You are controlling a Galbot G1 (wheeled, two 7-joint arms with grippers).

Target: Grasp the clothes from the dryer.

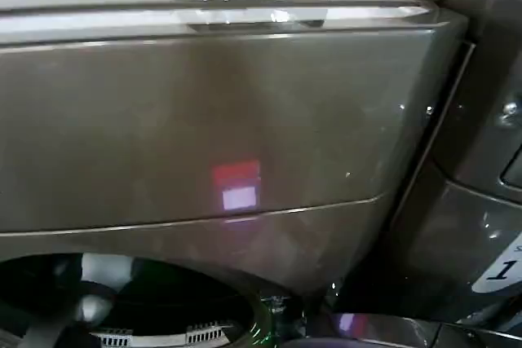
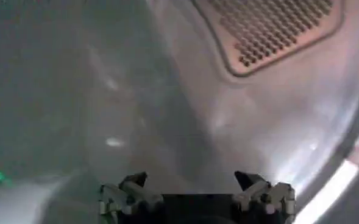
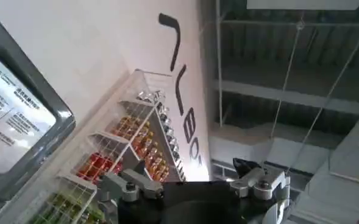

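Two grippers are at work or at rest in this moment. The left gripper (image 2: pixel 191 182) is inside the drum (image 2: pixel 167 109) of the dryer (image 1: pixel 212 120), its fingers spread apart and holding nothing, facing the smooth grey drum wall and a perforated vent panel (image 2: pixel 270 30) at the back. The right gripper (image 3: pixel 197 176) is raised outside the machine, fingers likewise released and empty, pointing toward a white wall (image 3: pixel 75 55) with a wire shelf of bottles (image 3: pixel 130 146) and the ceiling beyond. From the head, the dryer's plain bronze upper panel shows, with the dark porthole (image 1: pixel 139 299) at its lower left edge. I cannot tell where the clothes lie.
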